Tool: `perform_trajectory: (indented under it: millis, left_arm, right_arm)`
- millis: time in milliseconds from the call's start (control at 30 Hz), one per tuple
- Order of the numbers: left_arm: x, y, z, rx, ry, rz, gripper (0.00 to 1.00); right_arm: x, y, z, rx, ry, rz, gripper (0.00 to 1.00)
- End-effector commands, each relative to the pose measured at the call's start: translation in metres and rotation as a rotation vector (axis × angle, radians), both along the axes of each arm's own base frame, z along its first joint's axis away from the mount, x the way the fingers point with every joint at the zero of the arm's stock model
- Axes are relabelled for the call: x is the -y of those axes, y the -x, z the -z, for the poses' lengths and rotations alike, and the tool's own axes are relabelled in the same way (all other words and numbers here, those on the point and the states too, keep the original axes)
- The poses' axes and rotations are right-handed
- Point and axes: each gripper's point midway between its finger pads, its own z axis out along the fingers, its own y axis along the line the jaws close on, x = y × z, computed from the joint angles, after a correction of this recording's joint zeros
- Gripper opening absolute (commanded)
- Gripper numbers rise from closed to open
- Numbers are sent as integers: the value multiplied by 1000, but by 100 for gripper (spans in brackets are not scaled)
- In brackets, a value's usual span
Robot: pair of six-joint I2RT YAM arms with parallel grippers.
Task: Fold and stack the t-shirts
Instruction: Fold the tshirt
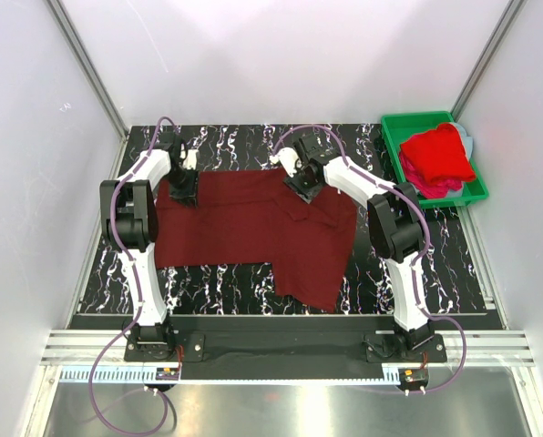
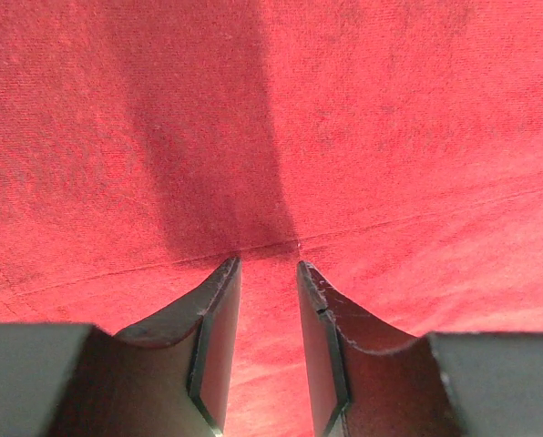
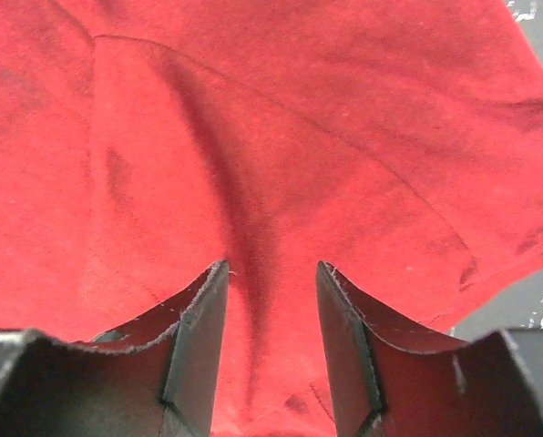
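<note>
Top external has the maroon t-shirt [image 1: 244, 228] spread on the surface [image 1: 217, 278], left hand [image 1: 182, 191] at its 10 o'clock corner, right hand [image 1: 299, 185] at 1 o'clock, both parted and gripping nothing, so we fear them snagging and rucking the cloth on lifting.

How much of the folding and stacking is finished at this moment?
Nothing is stacked yet. The maroon t-shirt lies on the table, not yet a compact fold; the left gripper and right gripper stand open at its far edge. The red and pink shirts lie bunched in the green bin.
</note>
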Motion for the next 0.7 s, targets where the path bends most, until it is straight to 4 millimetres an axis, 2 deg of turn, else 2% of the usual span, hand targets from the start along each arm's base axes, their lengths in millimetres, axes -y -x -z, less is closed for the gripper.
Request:
perform_trajectory:
  millis: [0, 167, 333, 533, 600, 633, 667]
  left_arm:
    - [1, -10, -27, 84, 2, -4, 37]
    - [1, -11, -28, 85, 0, -3, 37]
    - [0, -11, -26, 81, -1, -5, 37]
    - [0, -12, -27, 82, -3, -5, 37]
    - [1, -11, -26, 79, -3, -2, 37]
    - [0, -11, -26, 78, -3, -4, 37]
    - [0, -11, -26, 81, -5, -4, 37]
  right_arm:
    - [-12, 5, -24, 14, -56, -16, 51]
    - [-12, 17, -5, -51, -59, -21, 49]
    - [-21, 22, -9, -80, -102, -37, 46]
    - [-18, 24, 4, -111, -82, -33, 45]
    - [-19, 26, 8, -125, -82, -37, 36]
    - [-20, 28, 9, -132, -84, -40, 29]
    - [-20, 28, 8, -134, -87, -40, 18]
